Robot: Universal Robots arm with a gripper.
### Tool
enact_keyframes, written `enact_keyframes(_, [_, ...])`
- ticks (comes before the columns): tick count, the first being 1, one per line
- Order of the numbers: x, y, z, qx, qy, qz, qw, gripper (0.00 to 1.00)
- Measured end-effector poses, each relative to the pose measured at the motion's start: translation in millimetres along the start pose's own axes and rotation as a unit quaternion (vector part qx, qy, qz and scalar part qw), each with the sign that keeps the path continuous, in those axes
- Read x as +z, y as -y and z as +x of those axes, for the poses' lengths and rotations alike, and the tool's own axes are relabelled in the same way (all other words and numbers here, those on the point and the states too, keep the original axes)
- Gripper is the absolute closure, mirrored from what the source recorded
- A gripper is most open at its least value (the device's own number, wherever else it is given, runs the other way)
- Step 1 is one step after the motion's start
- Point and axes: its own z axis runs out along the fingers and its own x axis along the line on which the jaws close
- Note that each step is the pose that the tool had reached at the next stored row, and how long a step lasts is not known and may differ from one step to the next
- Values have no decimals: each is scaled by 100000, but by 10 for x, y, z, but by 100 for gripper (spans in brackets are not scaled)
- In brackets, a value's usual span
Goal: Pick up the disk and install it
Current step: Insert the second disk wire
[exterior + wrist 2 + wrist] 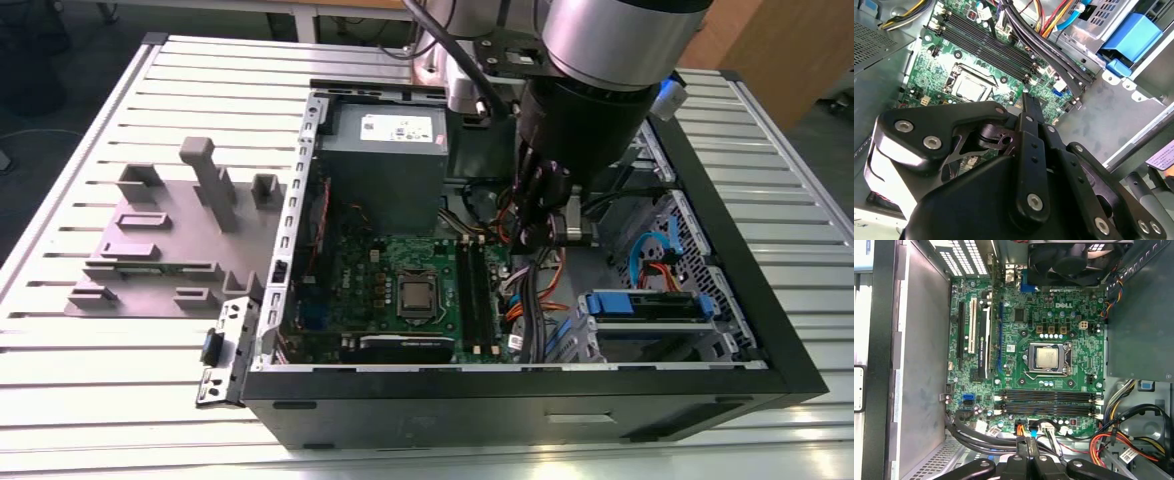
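The black gripper hangs over a green motherboard, and its jaws are pressed together with nothing between them. Their tips are near the memory slots. Beyond the slots lies the processor socket. Black cables run beside the board, towards a grey metal cage with a blue plastic part.

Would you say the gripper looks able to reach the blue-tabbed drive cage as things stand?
Probably yes: the case is open, the gripper hangs close to the drive cage, and nothing covers it, though cables run alongside.
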Motion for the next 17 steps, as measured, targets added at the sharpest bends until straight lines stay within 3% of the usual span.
enact_keyframes(17, [-24,-1,-22,2,2,1,100000,89])
